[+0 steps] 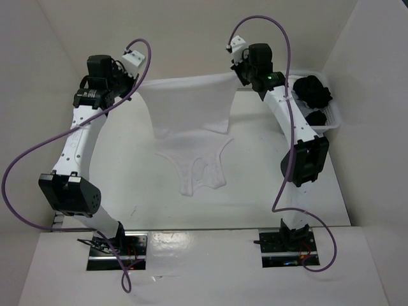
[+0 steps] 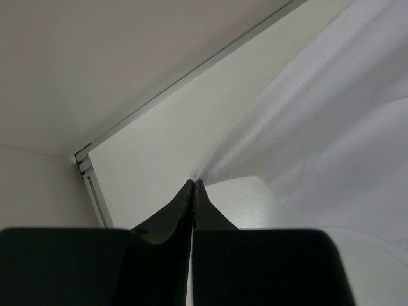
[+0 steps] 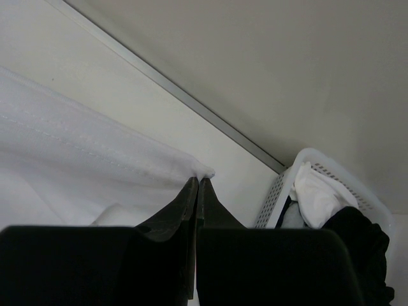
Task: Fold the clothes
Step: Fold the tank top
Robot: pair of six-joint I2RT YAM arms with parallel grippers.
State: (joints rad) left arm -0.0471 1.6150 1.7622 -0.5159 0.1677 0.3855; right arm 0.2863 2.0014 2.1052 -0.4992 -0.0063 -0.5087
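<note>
I work in a lab test cell: my white table (image 1: 255, 185) is boxed in by plain white panels (image 1: 191, 38) left, far and right. My left arm (image 1: 80, 137) and right arm (image 1: 290, 115) are bolted at its near edge, purple cables (image 1: 288, 51) looping loose. A white lattice basket (image 1: 336, 115) sits far right.

A white lattice basket (image 1: 338, 122) sits on the pale table (image 1: 127, 185). Two dark bundles lie in it, the larger bundle (image 1: 314, 91) at the basket's far end and the smaller bundle (image 1: 317, 118) toward its near end. In the right wrist view a crumpled white cloth (image 3: 319, 191) lies in the basket beside the dark stuff, possibly another garment, though too little shows to be sure. A grey metal strip (image 3: 191, 105) runs along the foot of the back wall (image 1: 191, 32) just behind the basket, and the side wall (image 1: 376, 95) stands close by the basket's outer side.
</note>
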